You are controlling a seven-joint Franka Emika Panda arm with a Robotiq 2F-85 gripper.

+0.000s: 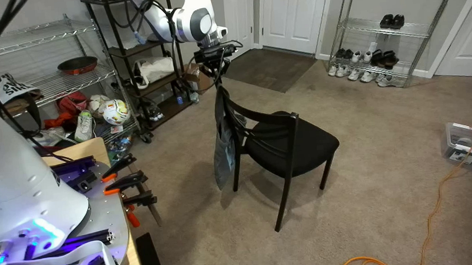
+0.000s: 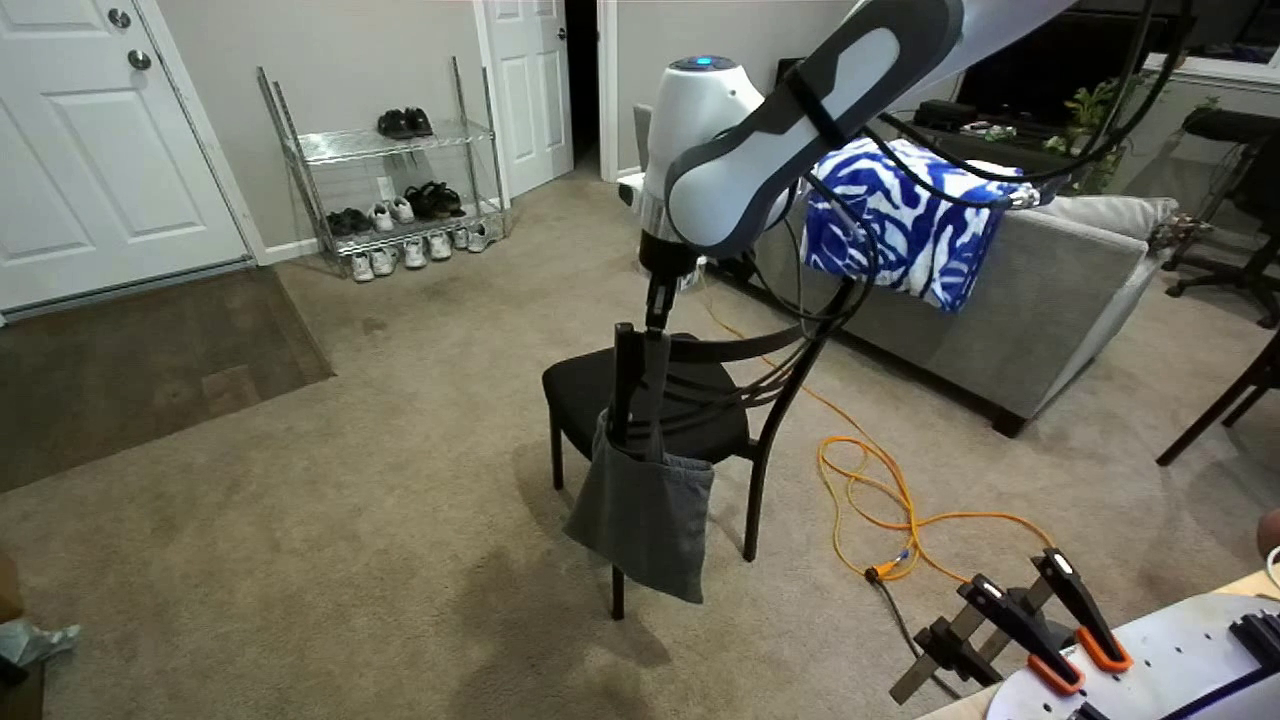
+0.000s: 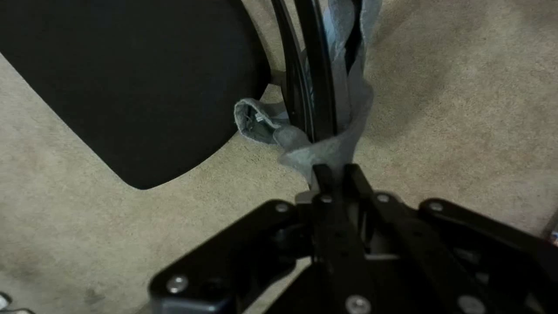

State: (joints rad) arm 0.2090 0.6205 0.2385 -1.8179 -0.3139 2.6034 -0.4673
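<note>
Black two-finger gripper pinches limp gray cloth, narrow up top, wide below, hanging at back corner of black curved-back chair; beige carpet both sides.

The arm reaches outward — gripper pointing down, pinched nearly closed.

Just the one arm, one gripper and one cloth. Chairs: at least two, counting a lone office chair. Doors, I get three. Two wire racks, one dark shelf. Then one pan, two balls, one bin, one couch, one blanket. Two shoes on a rack's top tier, lower ones are too jumbled for me. Clamps, minimum two, can't tell if there's a third.
</note>
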